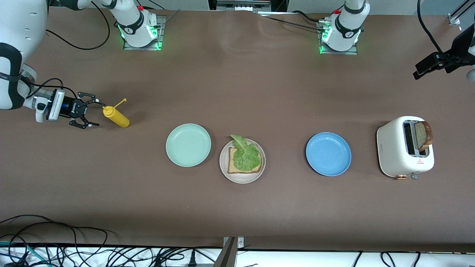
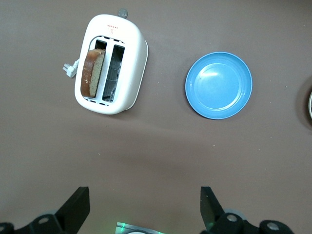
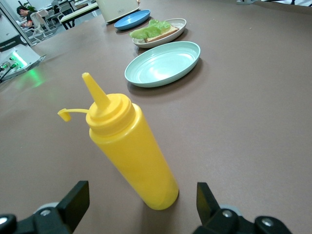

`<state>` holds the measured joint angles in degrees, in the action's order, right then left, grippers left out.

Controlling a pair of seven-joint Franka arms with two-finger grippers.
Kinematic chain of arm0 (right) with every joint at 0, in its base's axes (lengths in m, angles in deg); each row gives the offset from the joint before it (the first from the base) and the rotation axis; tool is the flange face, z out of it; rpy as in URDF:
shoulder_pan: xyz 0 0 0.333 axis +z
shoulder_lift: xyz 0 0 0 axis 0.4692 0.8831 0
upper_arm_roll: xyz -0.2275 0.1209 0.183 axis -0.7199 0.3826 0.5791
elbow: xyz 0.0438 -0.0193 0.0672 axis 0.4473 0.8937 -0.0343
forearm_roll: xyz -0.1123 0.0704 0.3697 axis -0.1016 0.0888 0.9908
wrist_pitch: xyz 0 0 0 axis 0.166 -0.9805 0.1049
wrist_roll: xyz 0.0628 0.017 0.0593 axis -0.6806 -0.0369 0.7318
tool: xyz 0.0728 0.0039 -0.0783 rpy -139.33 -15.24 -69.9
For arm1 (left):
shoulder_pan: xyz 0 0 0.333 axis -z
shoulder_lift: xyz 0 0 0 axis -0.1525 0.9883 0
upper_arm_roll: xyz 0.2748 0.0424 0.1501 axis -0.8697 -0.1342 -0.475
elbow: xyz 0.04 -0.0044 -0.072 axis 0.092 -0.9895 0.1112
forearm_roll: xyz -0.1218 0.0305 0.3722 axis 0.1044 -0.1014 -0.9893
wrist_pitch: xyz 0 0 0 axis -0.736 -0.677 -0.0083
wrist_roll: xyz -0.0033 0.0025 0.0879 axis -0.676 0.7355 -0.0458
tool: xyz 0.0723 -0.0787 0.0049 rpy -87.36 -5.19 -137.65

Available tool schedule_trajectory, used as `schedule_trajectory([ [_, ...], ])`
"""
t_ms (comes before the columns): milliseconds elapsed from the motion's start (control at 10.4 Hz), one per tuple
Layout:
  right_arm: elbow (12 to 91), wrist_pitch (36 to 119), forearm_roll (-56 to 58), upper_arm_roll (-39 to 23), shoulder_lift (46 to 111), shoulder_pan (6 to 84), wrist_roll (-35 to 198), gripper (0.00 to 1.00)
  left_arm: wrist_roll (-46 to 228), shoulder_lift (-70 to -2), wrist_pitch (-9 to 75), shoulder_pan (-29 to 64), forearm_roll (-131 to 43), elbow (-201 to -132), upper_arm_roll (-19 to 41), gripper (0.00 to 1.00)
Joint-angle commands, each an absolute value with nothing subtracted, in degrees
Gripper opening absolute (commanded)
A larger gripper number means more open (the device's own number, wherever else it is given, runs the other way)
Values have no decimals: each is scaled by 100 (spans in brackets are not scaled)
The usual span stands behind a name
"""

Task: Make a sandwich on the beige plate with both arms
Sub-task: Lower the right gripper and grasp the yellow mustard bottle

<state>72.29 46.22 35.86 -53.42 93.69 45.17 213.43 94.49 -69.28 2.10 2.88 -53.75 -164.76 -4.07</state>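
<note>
Lettuce (image 1: 245, 154) lies on bread (image 1: 234, 167) on the middle plate (image 1: 242, 178) of 3.

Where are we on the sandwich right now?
Done: one tan bread slice lies on the round beige plate with a ruffled green lettuce leaf on it. In hand: nothing; the right claw is open beside the yellow squeeze bottle, and the left claw hangs open over the table near the white toaster. Left: the second brown-crusted bread slice sits in the toaster slot.
</note>
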Motion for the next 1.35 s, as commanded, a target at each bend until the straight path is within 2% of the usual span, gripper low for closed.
schedule_trajectory([
  [0, 7174, 4489, 3820, -4849, 9434, 4145, 21478, 98, 9470, -6955, 160, 244, -5278, -16470, -383, 100],
  [386, 7297, 4489, 3988, -4206, 9460, 3748, 21759, 98, 9470, -6955, 160, 244, -5278, -16470, -383, 100],
  [483, 7297, 4480, 4083, -4100, 9460, 3730, 21812, 88, 9470, -6955, 160, 244, -5278, -16470, -383, 100],
  [579, 7289, 4480, 4180, -4047, 9460, 3730, 21882, 62, 9470, -6946, 160, 244, -5278, -16470, -383, 100],
  [676, 7289, 4489, 4190, -4012, 9460, 3730, 21882, 26, 9470, -6955, 160, 244, -5278, -16470, -383, 100],
  [772, 7280, 4489, 4198, -3994, 9452, 3739, 21882, 1, 9470, -6955, 160, 244, -5278, -16470, -383, 100],
  [1255, 6815, 4602, 4225, -3994, 9347, 4177, 20719, 0, 9470, -6955, 160, 236, -5278, -16470, -383, 100],
])
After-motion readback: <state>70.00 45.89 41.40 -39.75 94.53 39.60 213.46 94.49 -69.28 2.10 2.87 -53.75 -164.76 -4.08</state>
